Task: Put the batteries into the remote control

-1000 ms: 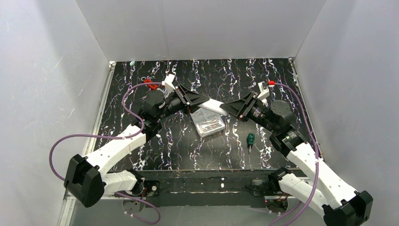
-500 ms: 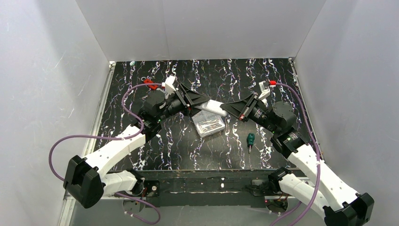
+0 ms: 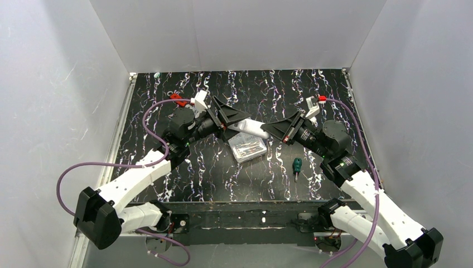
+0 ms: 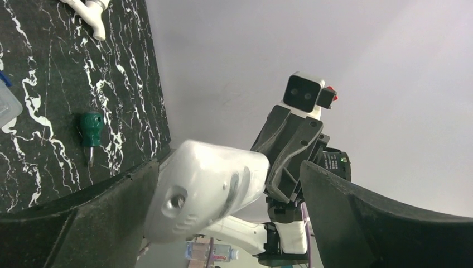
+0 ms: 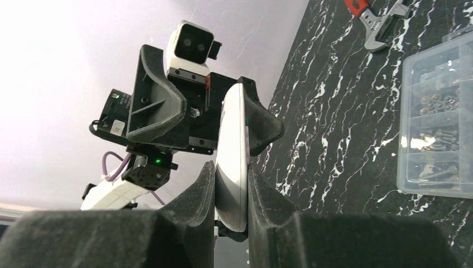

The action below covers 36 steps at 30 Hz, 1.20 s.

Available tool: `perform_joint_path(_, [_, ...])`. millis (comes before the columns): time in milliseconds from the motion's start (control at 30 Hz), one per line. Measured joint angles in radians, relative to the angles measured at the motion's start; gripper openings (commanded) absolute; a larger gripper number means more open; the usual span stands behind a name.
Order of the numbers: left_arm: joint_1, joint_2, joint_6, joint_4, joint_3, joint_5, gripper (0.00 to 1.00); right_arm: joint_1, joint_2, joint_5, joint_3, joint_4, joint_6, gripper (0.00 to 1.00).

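The white remote control [image 3: 251,128] hangs above the table between my two grippers. My right gripper [image 5: 231,192] is shut on one end of it, its pads flat against the thin handset [image 5: 233,162]. My left gripper [image 4: 228,206] stands open around the other end, where the remote's rounded back [image 4: 209,187] lies close to the left finger with a wide gap to the right one. From above, the left gripper [image 3: 231,119] and the right gripper [image 3: 273,130] face each other. No batteries are in view.
A clear plastic compartment box [image 3: 247,146] of small parts lies just below the remote. A green-handled screwdriver [image 3: 297,166] lies right of it. A red-handled wrench [image 3: 177,99] sits at the back left. White walls enclose the table.
My left gripper has opened and let go of the remote. My right gripper has closed on the remote's other end. The remote has stayed in place.
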Motion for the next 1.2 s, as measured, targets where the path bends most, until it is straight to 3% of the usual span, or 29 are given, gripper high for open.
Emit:
perform_joint_path(467, [0.000,-0.135,0.124,-0.255,0.002,-0.006,0.98,-0.010,0.000,0.085,0.086,-0.187,-0.124,0.01])
perform_joint_path(733, [0.000,-0.168,0.289,-0.558,0.090,-0.008,0.98,-0.014,0.123,0.312,0.296,-0.507,-0.333,0.01])
perform_joint_path(1033, [0.000,-0.166,0.362,-0.671,0.115,-0.008,0.98,-0.005,0.294,0.526,0.388,-0.748,-0.563,0.01])
perform_joint_path(1200, [0.000,-0.164,0.386,-0.719,0.131,-0.010,0.98,0.078,0.364,0.687,0.399,-0.819,-0.680,0.01])
